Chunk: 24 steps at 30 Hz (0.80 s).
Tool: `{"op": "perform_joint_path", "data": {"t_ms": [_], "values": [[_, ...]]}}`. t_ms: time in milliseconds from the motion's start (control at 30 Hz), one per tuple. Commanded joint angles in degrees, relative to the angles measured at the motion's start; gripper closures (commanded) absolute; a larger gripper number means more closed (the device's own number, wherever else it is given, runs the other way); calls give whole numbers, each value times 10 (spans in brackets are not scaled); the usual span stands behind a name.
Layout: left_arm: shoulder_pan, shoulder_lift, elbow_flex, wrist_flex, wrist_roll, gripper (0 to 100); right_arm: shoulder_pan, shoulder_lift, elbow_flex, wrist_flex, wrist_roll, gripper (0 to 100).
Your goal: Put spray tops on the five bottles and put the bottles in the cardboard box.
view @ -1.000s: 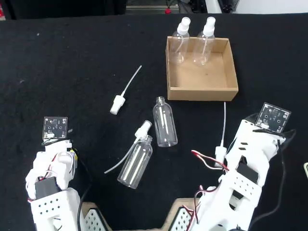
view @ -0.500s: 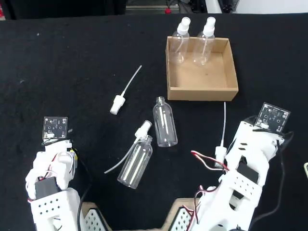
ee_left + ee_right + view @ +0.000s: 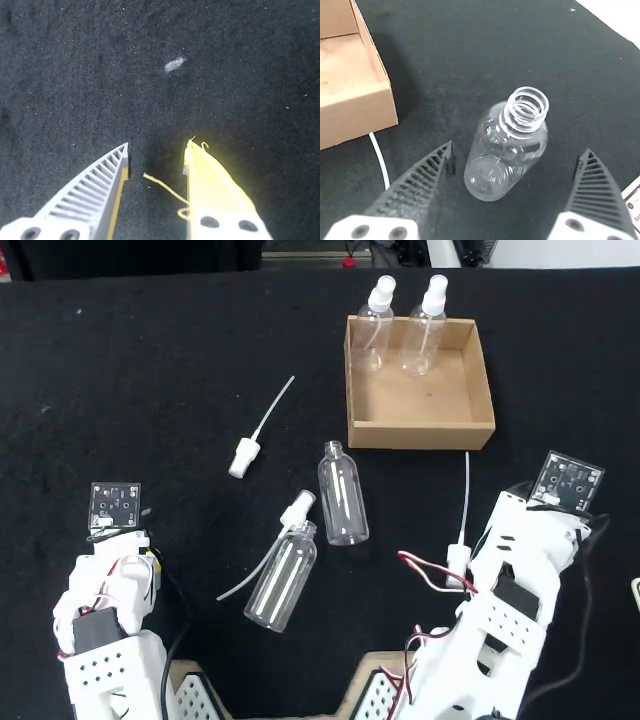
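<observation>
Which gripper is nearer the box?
Right. The right gripper hangs open beside the box's front corner, above an uncapped bottle. The left gripper is open over bare cloth across the table, well away from the box.

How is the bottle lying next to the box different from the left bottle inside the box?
The lying bottle rests on its side on the table; the left bottle stands upright in the box. The lying bottle's neck is bare; the left bottle wears a white spray top. Both are clear plastic.
</observation>
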Motion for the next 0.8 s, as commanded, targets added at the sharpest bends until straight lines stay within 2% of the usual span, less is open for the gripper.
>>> {"op": "perform_joint_path", "data": {"t_ms": [0,767], "values": [[-6,-4,14,4,-4,823,-4,5,-40,-18,2,649],[-7,-3,14,4,-4,824,-6,7,-39,-41,3,649]]}}
